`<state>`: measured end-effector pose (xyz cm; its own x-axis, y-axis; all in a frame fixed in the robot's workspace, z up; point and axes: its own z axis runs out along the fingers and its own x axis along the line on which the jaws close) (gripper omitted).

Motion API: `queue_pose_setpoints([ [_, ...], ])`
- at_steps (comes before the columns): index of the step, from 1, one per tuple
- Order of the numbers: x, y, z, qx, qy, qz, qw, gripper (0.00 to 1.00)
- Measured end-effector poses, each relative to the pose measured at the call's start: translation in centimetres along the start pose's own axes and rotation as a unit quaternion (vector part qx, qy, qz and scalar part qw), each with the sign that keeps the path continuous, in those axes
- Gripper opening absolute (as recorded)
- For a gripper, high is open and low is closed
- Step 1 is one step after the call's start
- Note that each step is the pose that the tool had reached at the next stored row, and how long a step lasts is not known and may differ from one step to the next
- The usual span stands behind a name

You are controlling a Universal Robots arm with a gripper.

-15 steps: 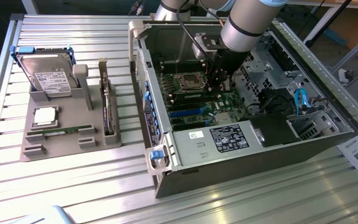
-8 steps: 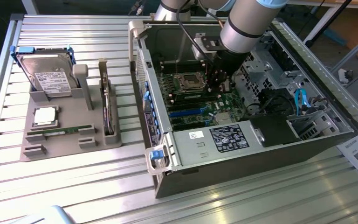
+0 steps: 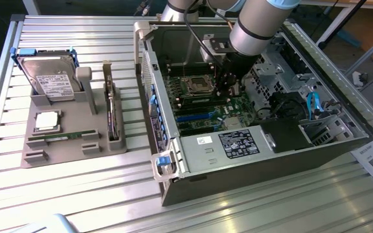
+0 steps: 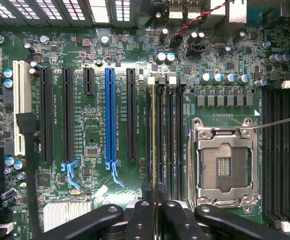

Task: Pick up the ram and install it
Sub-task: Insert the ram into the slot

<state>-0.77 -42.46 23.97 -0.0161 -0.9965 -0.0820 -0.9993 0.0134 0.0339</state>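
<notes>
Bench: a slatted metal bench is carrying a grey fixture tray at centre left of the exterior view and an open computer case at centre right.
Ram: the ram is between the fingers at the memory slots; another module is lying flat in a groove near the lower edge of the fixture tray, just below a square processor chip and well apart from the end effector.
Other tray parts: a hard drive is sitting at the tray's upper end, and an expansion card is standing on edge along its right side.
Arm: the arm is entering at top centre and reaching down into the case, with its end effector hanging just above the motherboard.
Exterior view: it is giving the overall layout, but the fingers are merging with the dark case interior.
Wrist view: it is showing the end effector over the memory slots, between a blue slot and the open processor socket.
End effector state: the fingers are standing almost together, leaving a narrow slit.
Hard to make out: a thin pale line is running from the slit along the nearest memory slot. It is the edge of the ram between the fingers, not part of the slot.
</notes>
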Motion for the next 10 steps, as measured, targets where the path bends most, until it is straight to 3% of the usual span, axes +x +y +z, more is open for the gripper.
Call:
queue_pose_setpoints([
  [10, -0.09, 0.08, 0.04, 0.0, 0.0, -0.001, 1.0, 0.12],
])
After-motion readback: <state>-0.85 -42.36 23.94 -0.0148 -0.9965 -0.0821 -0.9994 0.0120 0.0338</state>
